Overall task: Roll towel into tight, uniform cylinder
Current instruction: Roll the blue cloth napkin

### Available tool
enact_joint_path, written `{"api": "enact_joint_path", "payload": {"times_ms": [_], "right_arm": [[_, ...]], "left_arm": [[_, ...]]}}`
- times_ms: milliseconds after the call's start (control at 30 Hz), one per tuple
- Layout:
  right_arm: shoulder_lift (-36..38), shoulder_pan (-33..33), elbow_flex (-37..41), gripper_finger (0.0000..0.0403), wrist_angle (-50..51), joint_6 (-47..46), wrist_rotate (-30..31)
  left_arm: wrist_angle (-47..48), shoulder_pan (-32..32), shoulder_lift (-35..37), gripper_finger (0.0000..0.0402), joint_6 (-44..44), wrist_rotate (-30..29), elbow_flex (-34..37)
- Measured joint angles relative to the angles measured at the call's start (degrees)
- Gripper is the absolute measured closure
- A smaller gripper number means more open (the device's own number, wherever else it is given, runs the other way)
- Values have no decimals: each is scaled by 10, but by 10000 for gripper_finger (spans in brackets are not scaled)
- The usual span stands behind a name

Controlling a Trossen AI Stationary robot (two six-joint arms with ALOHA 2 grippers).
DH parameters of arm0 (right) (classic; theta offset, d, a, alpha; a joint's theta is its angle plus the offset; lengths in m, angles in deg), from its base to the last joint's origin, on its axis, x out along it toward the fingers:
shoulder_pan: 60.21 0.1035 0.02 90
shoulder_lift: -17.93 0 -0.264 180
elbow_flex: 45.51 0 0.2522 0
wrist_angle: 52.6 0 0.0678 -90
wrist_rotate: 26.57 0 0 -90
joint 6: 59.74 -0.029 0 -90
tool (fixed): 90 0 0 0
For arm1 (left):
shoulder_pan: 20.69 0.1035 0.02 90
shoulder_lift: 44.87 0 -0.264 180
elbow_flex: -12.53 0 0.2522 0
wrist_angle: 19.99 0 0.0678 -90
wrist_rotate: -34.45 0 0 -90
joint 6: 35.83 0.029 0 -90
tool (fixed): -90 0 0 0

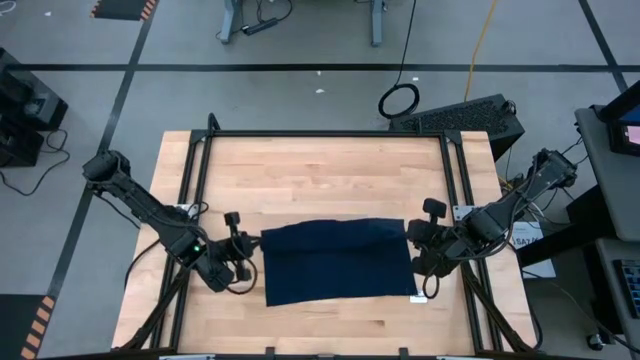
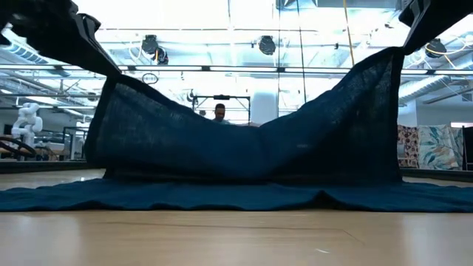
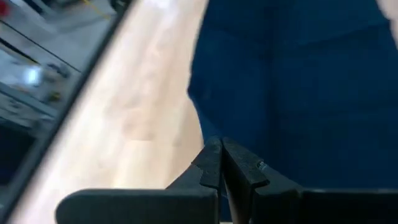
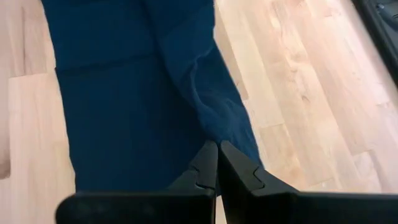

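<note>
The towel (image 1: 335,262), plain dark navy cloth, lies in the middle of the wooden table (image 1: 320,180). In the low view its near part (image 2: 236,196) lies flat on the table. Two corners are raised at left (image 2: 111,80) and right (image 2: 392,58), with the cloth between them sagging (image 2: 244,148). A small white tag (image 1: 418,297) shows at its near right corner. My left gripper (image 1: 250,260) is shut at the towel's left side. My right gripper (image 1: 414,248) is shut at its right side. My left gripper pinches the towel's left edge (image 3: 211,132) between its two shut fingers, coming slanting down from the table's left. That corner is lifted clear and the cloth hangs below it toward the table. One layer or several, I cannot tell. My right gripper pinches the towel's right edge at a bunched fold (image 4: 214,127) between its shut fingers, slanting down from the table's right. The raised corner stands well above the table, and the cloth runs down from it to the sagging middle.
A black frame (image 1: 320,133) borders the tabletop at the far side and along both sides. A dark keyboard-like device (image 1: 470,115) sits past the far right corner. Bare wood lies far and near of the towel. A person (image 2: 219,112) shows far behind the table.
</note>
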Motion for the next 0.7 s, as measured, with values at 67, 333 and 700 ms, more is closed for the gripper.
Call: {"api": "enact_joint_path", "payload": {"times_ms": [67, 333, 700], "right_arm": [[0, 0, 0, 403, 0, 0, -3], [0, 0, 0, 403, 0, 2, 18], [18, 0, 0, 403, 8, 21, 45]], "left_arm": [[13, 5, 0, 391, 17, -29, 0], [82, 69, 0, 391, 26, -120, 0], [-16, 108, 3, 391, 86, -1, 0]]}}
